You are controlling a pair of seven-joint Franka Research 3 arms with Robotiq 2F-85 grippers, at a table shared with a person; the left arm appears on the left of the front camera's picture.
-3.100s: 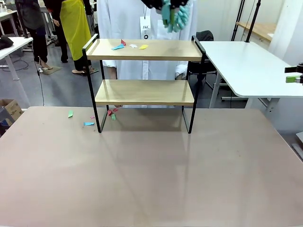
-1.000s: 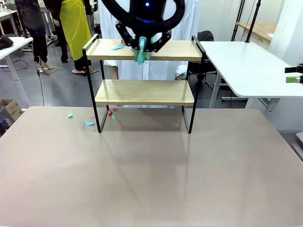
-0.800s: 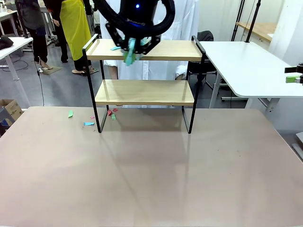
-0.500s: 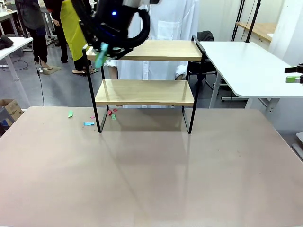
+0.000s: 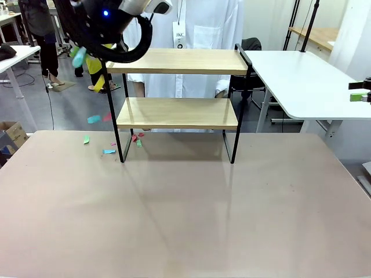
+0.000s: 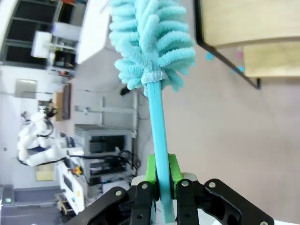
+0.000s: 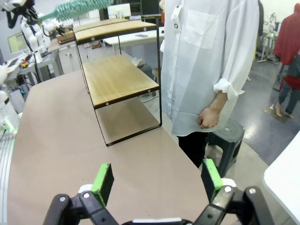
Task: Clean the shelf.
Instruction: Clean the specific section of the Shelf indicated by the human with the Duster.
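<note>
The shelf (image 5: 179, 61) stands at the far side of the tan table, both wooden boards bare. My left gripper (image 6: 161, 180) is shut on the teal handle of a fluffy teal duster (image 6: 150, 42). In the front view the duster (image 5: 78, 56) hangs just past the shelf's top left corner. Yellow (image 5: 99, 83), teal (image 5: 94, 119) and pink (image 5: 108, 117) paper scraps are in mid-air left of the shelf. My right gripper (image 7: 157, 180) is open and holds nothing, off the table's right side, looking toward the shelf (image 7: 122, 77).
Several paper scraps (image 5: 108, 152) lie on the tan table (image 5: 185, 220) by the shelf's left leg. A person in a white coat (image 5: 191, 23) stands right behind the shelf. A white table (image 5: 301, 81) is at the right.
My left arm swept the duster leftward along the top board and off its left end. The scraps that lay on that board went over the edge and are falling.
</note>
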